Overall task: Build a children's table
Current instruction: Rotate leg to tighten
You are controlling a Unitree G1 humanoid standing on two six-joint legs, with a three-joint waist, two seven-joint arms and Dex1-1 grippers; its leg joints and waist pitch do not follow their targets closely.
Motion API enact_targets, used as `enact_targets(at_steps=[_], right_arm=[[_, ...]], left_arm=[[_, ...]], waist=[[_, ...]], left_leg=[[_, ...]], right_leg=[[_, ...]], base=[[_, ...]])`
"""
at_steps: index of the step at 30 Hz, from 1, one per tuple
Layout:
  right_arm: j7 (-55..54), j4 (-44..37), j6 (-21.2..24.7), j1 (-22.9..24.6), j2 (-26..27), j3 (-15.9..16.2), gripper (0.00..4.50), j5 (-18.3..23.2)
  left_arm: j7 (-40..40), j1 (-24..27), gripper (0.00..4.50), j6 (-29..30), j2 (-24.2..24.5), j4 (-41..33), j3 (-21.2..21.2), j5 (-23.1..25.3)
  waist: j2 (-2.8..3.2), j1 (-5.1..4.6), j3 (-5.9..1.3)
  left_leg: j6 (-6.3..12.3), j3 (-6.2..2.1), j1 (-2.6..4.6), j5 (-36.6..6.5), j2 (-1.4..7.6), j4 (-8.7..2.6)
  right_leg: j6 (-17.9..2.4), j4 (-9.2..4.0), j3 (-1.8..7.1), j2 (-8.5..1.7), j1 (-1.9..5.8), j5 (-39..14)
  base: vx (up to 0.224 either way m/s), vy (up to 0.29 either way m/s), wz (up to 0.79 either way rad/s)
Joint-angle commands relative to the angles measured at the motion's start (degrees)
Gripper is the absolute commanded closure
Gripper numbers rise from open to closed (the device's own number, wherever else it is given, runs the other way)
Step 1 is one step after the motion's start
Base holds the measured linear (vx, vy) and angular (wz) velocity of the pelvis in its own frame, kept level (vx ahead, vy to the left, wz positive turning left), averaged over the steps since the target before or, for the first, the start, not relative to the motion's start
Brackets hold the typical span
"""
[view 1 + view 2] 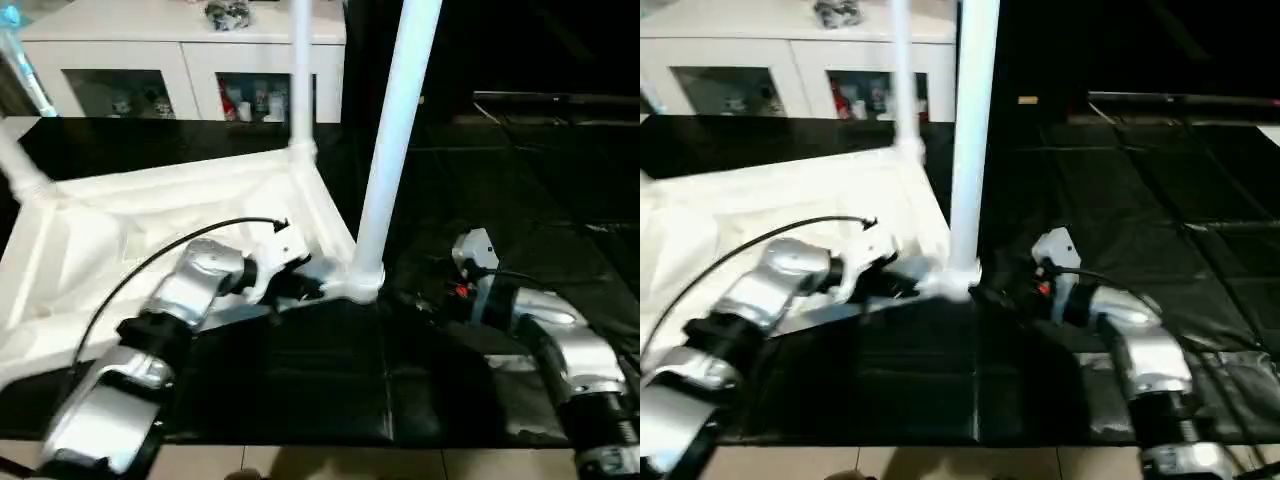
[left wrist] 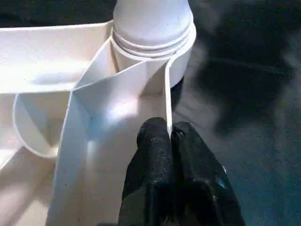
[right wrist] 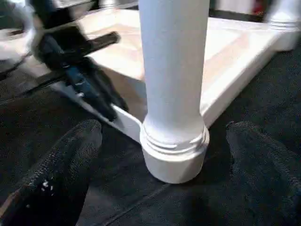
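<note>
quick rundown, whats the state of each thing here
tabletop: upside down, ribbed side up
near leg: upright in corner socket
far leg: upright in socket
left gripper: shut on the tabletop's rim
right gripper: open, fingers either side of near leg

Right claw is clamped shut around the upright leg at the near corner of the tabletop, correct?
Not quite. The right claw is open: in the right wrist view its fingers stand apart on either side of the upright leg at the tabletop's near corner, without touching it.

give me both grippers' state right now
left gripper: closed on the thin side wall of the white plastic tabletop
right gripper: open, fingers either side of the white tube leg, holding nothing
</note>
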Motion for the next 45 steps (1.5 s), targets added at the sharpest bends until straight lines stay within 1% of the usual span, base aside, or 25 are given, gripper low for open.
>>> enact_targets(at_steps=[1,2,3,4,6,8,9,12,15,16,19,22,23,24,25,26,29,31,35,37,40,41,42,44,45], right_arm=[[5.74,-1.17,-0.10,-1.51,-2.08,2.47,0.03,0.43],[5.74,-1.17,-0.10,-1.51,-2.08,2.47,0.03,0.43],[7.78,-0.36,-1.55,-2.40,-2.63,4.04,0.03,-0.69],[9.11,0.33,-1.46,-3.01,-2.79,4.91,0.03,-1.05],[10.45,1.11,-1.27,-3.61,-2.90,5.71,0.03,-1.34],[12.15,2.18,-2.00,-4.29,-2.85,6.68,0.03,-1.96],[12.85,2.84,-2.26,-4.71,-2.69,7.13,0.03,-2.22],[14.77,4.52,-1.66,-5.89,-1.93,7.89,0.03,-2.17],[16.27,5.15,-0.77,-6.55,-1.68,8.48,0.03,-1.33],[16.46,5.30,-0.73,-6.70,-1.62,8.65,0.32,-1.23],[16.57,6.74,-0.45,-7.65,-0.61,8.92,0.40,-0.71],[16.73,8.04,-0.48,-8.25,0.21,8.80,0.82,-0.51],[16.74,8.07,-0.49,-8.27,0.22,8.80,0.82,-0.51],[17.29,8.63,-0.29,-8.50,0.57,8.80,0.82,-0.52],[17.29,8.63,-0.29,-8.50,0.57,8.80,0.89,-0.52],[17.66,8.89,-0.07,-8.60,0.72,8.76,1.17,-0.52],[18.54,9.27,0.62,-8.78,0.82,8.98,1.27,-0.46],[18.37,9.85,0.75,-9.03,1.11,8.95,1.59,-0.14],[18.45,10.02,1.21,-9.13,1.28,8.92,1.87,0.42],[18.62,9.24,1.93,-8.71,1.33,8.70,2.05,0.97],[18.04,7.35,3.40,-7.63,1.58,7.76,2.26,2.22],[16.89,6.29,4.01,-7.01,1.86,7.20,2.30,2.62],[16.15,5.67,4.40,-6.64,2.10,6.78,2.32,2.78],[10.65,4.48,3.96,-5.36,3.65,5.73,2.39,1.69],[7.65,4.48,3.73,-5.01,4.53,5.43,2.41,0.78]], left_arm=[[-7.68,1.65,4.50,-2.02,2.23,-2.51,-2.86,-0.54],[-7.68,1.65,4.50,-2.02,2.23,-2.51,-2.86,-0.54],[-10.21,2.04,4.50,-2.93,2.99,-3.36,-3.19,-1.17],[-11.29,2.03,4.50,-3.46,3.18,-3.47,-3.39,-1.36],[-12.16,1.91,4.50,-3.66,3.30,-3.48,-3.64,-1.44],[-13.83,1.87,4.50,-4.23,3.70,-3.84,-4.34,-1.35],[-14.41,1.82,4.50,-4.50,3.83,-4.00,-4.66,-1.22],[-15.93,1.61,4.50,-5.13,3.87,-4.49,-5.59,-0.95],[-17.02,1.67,4.50,-4.75,3.90,-5.41,-6.15,-1.39],[-17.11,1.68,4.50,-4.62,3.89,-5.60,-6.19,-1.46],[-17.48,1.56,4.50,-4.82,3.46,-5.52,-6.34,-1.52],[-18.02,1.75,4.50,-4.66,3.31,-6.12,-6.60,-1.70],[-18.03,1.76,4.50,-4.66,3.32,-6.13,-6.60,-1.70],[-18.27,1.78,4.50,-4.66,3.34,-6.27,-6.72,-1.72],[-18.27,1.78,4.50,-4.66,3.34,-6.27,-6.72,-1.72],[-18.34,1.76,4.50,-4.72,3.36,-6.28,-6.79,-1.73],[-18.28,1.73,4.50,-4.61,3.36,-6.41,-6.99,-1.72],[-18.20,1.76,4.50,-4.62,3.39,-6.32,-7.08,-1.64],[-18.03,1.79,4.50,-4.51,3.37,-6.24,-7.02,-1.58],[-17.46,1.77,4.50,-4.16,3.20,-6.14,-6.85,-1.57],[-15.30,1.59,4.50,-2.09,2.64,-5.86,-6.26,-1.39],[-13.24,1.26,4.50,-0.88,1.93,-5.31,-5.69,-1.21],[-11.83,1.02,4.50,-0.13,1.43,-4.91,-5.30,-1.10],[-4.98,-0.23,4.50,1.55,-1.35,-2.57,-3.15,-1.01],[-1.96,-0.74,4.50,2.25,-2.58,-1.64,-2.24,-0.99]], waist=[[-0.44,0.36,-3.82],[-0.63,0.36,-3.84],[-0.61,0.46,-3.92],[-0.79,0.48,-3.95],[-0.66,0.66,-3.93],[-0.56,1.12,-4.05],[-0.52,1.27,-4.04],[-0.61,1.63,-4.20],[-0.56,1.88,-4.31],[-0.46,2.03,-4.30],[-0.38,2.06,-4.24],[-0.34,2.20,-4.26],[-0.35,2.18,-4.27],[-0.14,2.15,-4.28],[-0.26,2.17,-4.26],[-0.27,2.18,-4.26],[-0.31,2.21,-4.27],[-0.35,2.21,-4.29],[-0.37,2.17,-4.26],[-0.51,2.15,-4.25],[-0.39,2.16,-4.22],[-0.41,2.14,-4.18],[-0.44,2.25,-4.05],[-0.51,2.26,-4.04],[-0.57,2.06,-3.86]], left_leg=[[2.75,-0.17,0.53,-16.81,1.50,-4.26],[2.79,-0.11,0.47,-16.62,1.50,-4.21],[2.76,-0.04,0.47,-16.06,1.46,-4.13],[2.84,0.03,0.40,-15.55,1.39,-4.07],[2.82,0.04,0.46,-15.28,1.44,-4.03],[2.64,0.12,0.88,-14.96,1.64,-3.97],[2.49,0.15,0.91,-14.86,1.71,-3.98],[2.38,0.08,0.58,-14.36,1.67,-3.99],[2.58,0.13,0.57,-13.67,1.62,-3.87],[2.52,0.12,0.61,-13.53,1.68,-3.87],[2.09,0.13,0.69,-14.22,1.63,-3.93],[1.70,0.13,0.88,-14.94,1.68,-3.97],[1.66,0.12,0.89,-14.97,1.70,-3.97],[1.50,0.08,0.80,-15.26,1.70,-4.01],[1.50,0.08,0.76,-15.36,1.64,-3.99],[1.52,0.07,0.75,-15.35,1.63,-4.01],[1.52,0.06,0.81,-15.23,1.64,-4.00],[1.56,0.02,0.70,-14.75,1.66,-4.01],[1.61,0.03,0.69,-14.85,1.62,-3.99],[1.63,0.05,0.69,-14.69,1.61,-3.99],[1.47,0.04,0.81,-14.91,1.67,-4.03],[1.41,0.05,0.81,-15.11,1.66,-4.04],[1.15,0.11,1.02,-15.90,1.68,-4.07],[0.84,0.02,1.13,-16.41,1.58,-4.03],[0.58,0.10,1.10,-16.69,1.49,-4.06]], right_leg=[[-10.11,-4.77,2.52,-3.31,3.16,-23.19],[-10.25,-4.72,2.55,-3.31,3.14,-22.79],[-10.54,-4.61,2.59,-3.33,3.11,-22.05],[-10.80,-4.47,2.58,-3.23,3.06,-21.52],[-11.09,-4.36,2.59,-3.26,3.02,-21.37],[-11.60,-4.31,2.74,-3.36,2.75,-20.79],[-12.11,-4.15,2.80,-3.26,2.70,-19.70],[-12.60,-3.72,2.76,-3.30,3.07,-17.66],[-12.88,-3.57,2.78,-3.26,3.14,-16.49],[-12.83,-3.52,2.81,-3.31,3.10,-16.44],[-12.75,-3.64,2.79,-3.30,3.06,-17.15],[-12.48,-3.81,2.80,-3.30,2.96,-18.21],[-12.54,-3.78,2.81,-3.28,2.95,-18.08],[-12.62,-3.76,2.81,-3.27,3.03,-17.79],[-12.59,-3.74,2.78,-3.26,3.10,-17.79],[-12.51,-3.74,2.77,-3.26,3.12,-17.92],[-12.28,-3.84,2.75,-3.28,3.10,-18.74],[-12.27,-3.72,2.75,-3.29,3.18,-18.34],[-12.09,-3.82,2.74,-3.31,3.17,-18.97],[-11.99,-3.83,2.74,-3.29,3.19,-19.13],[-12.03,-3.86,2.77,-3.31,3.06,-19.45],[-11.97,-3.89,2.76,-3.31,3.09,-19.69],[-11.57,-4.12,2.86,-3.31,2.94,-20.80],[-11.03,-4.32,2.76,-3.43,2.83,-22.73],[-10.71,-4.54,2.79,-3.32,2.72,-23.51]], base=[[0.000,0.000,0.00],[0.000,0.000,0.00],[0.000,0.000,0.00],[0.000,0.000,0.00],[0.000,0.000,0.00],[0.000,0.000,0.00],[0.000,0.000,0.00],[0.000,0.000,0.00],[0.000,0.000,0.00],[0.000,0.000,0.00],[0.000,0.000,0.00],[0.000,0.000,0.00],[0.000,0.000,0.00],[0.000,0.000,0.00],[0.000,0.000,0.00],[0.000,0.000,0.00],[0.000,0.000,0.00],[0.000,0.000,0.00],[0.000,0.000,0.00],[0.000,0.000,0.00],[0.000,0.000,0.00],[0.000,0.000,0.00],[0.000,0.000,0.00],[0.000,0.000,0.00],[0.000,0.000,0.00]])
